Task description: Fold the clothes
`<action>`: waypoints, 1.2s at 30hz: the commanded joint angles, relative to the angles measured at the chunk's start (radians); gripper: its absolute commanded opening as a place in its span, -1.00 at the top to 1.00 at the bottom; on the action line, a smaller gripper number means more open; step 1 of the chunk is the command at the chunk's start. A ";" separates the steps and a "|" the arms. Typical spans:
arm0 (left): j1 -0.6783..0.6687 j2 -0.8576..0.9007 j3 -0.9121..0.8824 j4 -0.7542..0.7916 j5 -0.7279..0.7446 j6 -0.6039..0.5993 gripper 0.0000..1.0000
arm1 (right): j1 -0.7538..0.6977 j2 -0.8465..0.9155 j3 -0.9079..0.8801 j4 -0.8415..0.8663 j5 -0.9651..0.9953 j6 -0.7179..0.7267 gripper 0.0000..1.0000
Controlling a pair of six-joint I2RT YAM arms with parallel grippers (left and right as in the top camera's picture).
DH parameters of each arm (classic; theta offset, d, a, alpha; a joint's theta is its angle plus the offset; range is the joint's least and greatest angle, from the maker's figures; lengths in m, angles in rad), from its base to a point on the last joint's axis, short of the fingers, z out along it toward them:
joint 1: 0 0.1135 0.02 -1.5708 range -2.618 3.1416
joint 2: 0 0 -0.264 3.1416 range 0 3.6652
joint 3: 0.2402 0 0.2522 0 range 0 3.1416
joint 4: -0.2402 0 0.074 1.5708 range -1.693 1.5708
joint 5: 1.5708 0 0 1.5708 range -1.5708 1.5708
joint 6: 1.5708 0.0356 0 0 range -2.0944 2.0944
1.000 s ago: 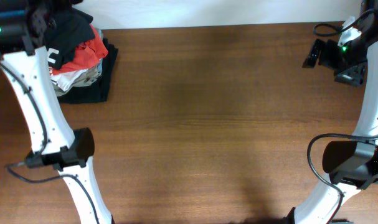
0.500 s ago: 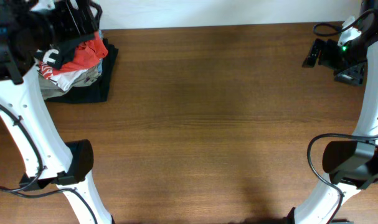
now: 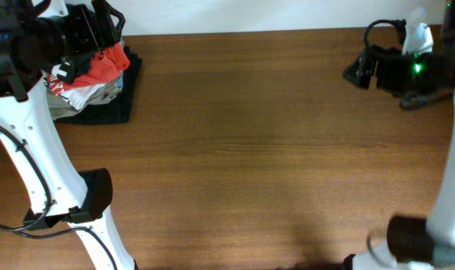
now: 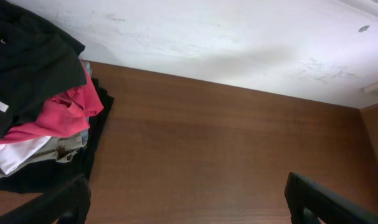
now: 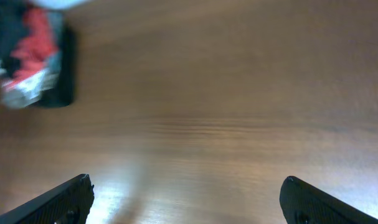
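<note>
1. The dark T-shirt lies on top of a heap of clothes at the far left corner of the table, right by the wall. A bit of white lettering shows at its edge in the left wrist view.
2. The left wrist view shows the layers. Under the T-shirt comes the red shirt, then the beige-grey garment beside some white fabric, with more dark fabric at the bottom. Whether that bottom layer belongs to the T-shirt cannot be told.
3. From overhead, the top of the heap is largely hidden behind the left arm. The red shirt, the beige-grey garment and the dark fabric spreading onto the wood stay visible there.
4. The left gripper hovers near the heap with its fingers spread wide and nothing between them. Both dark fingertips frame bare wood in its own camera.
5. The right gripper is at the far right of the table, well apart from the clothes, likewise spread wide and empty.
6. The right wrist view (blurred) looks across the bare wood and catches the heap as a small red, black and pale patch in its upper left corner, too smeared to separate the garments.
</note>
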 commanded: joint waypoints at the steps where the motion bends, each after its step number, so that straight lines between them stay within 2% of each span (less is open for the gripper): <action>1: 0.000 -0.013 0.003 0.000 0.013 0.009 -0.98 | 0.172 -0.190 0.011 -0.006 -0.024 -0.015 -0.97; 3: 0.000 -0.013 0.003 0.000 0.013 0.009 -0.98 | 0.271 -0.252 0.011 -0.006 0.017 -0.015 -0.97; 7: 0.000 -0.013 0.003 0.000 0.013 0.009 -0.98 | 0.364 -0.327 0.012 -0.006 0.023 -0.015 -0.97; 11: 0.000 -0.013 0.003 0.000 0.013 0.009 -0.99 | 0.373 -0.367 0.012 -0.006 0.029 -0.015 -0.97; 19: 0.000 -0.013 0.003 0.000 0.013 0.009 -0.98 | 0.373 -0.408 0.005 -0.006 0.175 -0.019 -0.98; 24: 0.000 -0.013 0.003 0.000 0.013 0.009 -0.98 | 0.373 -0.434 -0.089 -0.006 0.270 -0.019 -0.97; 28: 0.000 -0.013 0.003 0.000 0.013 0.009 -0.98 | 0.372 -0.484 -0.278 0.050 0.341 -0.019 -0.97; 32: 0.000 -0.013 0.003 0.000 0.013 0.009 -0.98 | 0.370 -0.637 -0.571 0.276 0.373 -0.025 -0.97; 36: 0.000 -0.013 0.003 0.000 0.013 0.009 -0.98 | 0.356 -0.855 -0.945 0.552 0.370 -0.057 -0.97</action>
